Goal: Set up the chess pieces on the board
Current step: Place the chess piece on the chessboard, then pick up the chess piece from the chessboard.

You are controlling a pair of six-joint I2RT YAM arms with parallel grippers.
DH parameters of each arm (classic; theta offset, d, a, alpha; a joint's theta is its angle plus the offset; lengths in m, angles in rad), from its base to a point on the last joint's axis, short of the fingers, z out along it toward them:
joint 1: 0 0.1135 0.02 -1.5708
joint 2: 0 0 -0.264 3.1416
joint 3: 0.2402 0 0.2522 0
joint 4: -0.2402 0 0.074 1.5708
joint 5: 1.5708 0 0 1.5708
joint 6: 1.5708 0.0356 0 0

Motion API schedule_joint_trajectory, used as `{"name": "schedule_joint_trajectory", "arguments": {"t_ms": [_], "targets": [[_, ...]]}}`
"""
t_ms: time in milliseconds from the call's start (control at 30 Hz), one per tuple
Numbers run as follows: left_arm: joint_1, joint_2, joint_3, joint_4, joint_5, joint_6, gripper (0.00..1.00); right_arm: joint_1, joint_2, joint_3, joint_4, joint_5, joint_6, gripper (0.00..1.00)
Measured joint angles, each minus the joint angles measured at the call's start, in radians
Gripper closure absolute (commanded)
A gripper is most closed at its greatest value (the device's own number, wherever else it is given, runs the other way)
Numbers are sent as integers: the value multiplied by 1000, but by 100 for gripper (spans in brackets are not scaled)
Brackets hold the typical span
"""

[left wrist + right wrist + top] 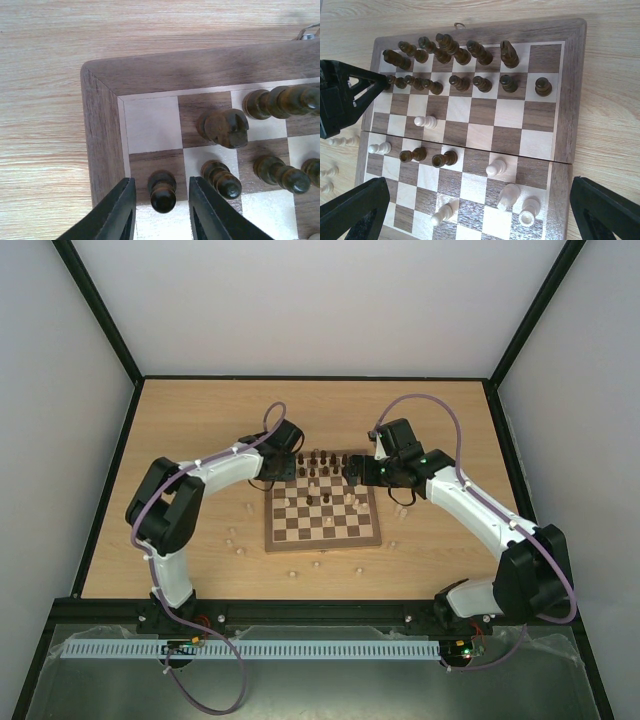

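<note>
The board (322, 544) lies mid-table between both arms. Dark chess pieces (318, 462) stand in its far two rows, and two more dark ones (427, 156) stand mid-board. My left gripper (161, 200) is open at the far left corner (288, 470), its jaws on either side of a dark pawn (162, 190) with a gap on each side. That pawn stands upright on a dark square beside the border (100, 150). My right gripper (479, 200) hovers wide open over the board's right half (353, 476), holding nothing. Pale pieces (509, 196) stand or lie scattered on the board.
Loose pale pieces lie on the tabletop left of the board (233, 538), in front of it (292, 571) and to its right (400, 510). A dark knight (226, 127) and another dark pawn (222, 180) stand close to the left jaws.
</note>
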Motion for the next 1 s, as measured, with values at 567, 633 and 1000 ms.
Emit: {"name": "schedule_joint_trajectory", "arguments": {"t_ms": [567, 633, 1000], "targets": [[-61, -506, -198, -32, -13, -25, 1, 133, 84, 30, -14, 10, -20, 1], [-61, -544, -236, -37, -12, -29, 1, 174, 116, 49, -20, 32, -21, 0], [-61, -739, -383, -66, 11, -50, 1, 279, 277, 148, -78, 183, -2, 22]]}}
